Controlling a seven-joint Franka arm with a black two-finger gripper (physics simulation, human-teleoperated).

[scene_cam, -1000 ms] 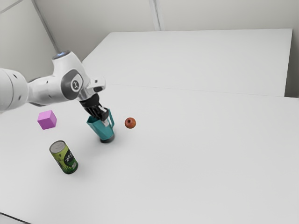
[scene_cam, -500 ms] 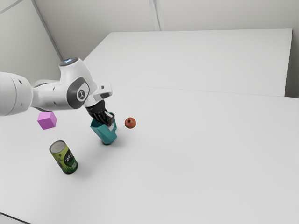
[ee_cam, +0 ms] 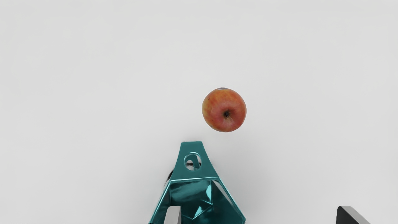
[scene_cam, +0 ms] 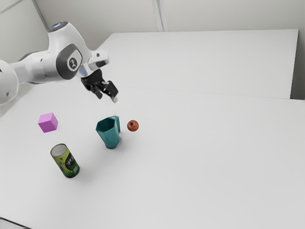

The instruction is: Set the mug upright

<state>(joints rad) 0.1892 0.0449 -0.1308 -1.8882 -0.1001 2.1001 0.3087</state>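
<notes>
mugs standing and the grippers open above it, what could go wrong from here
If the open gripper dips, a finger might catch the mug and tip it: in the wrist view that finger overlaps it. The apple sits close to the handle, so a bump might set it rolling.

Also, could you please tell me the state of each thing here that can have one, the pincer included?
Teal mug: upright, mouth up, not held.
Pincer: open, raised above the table, holding nothing.
Green can: standing upright; opened or sealed, I cannot tell.
Red apple: whole on the side seen, resting on the table.
Pink cube: resting on the table.
</notes>
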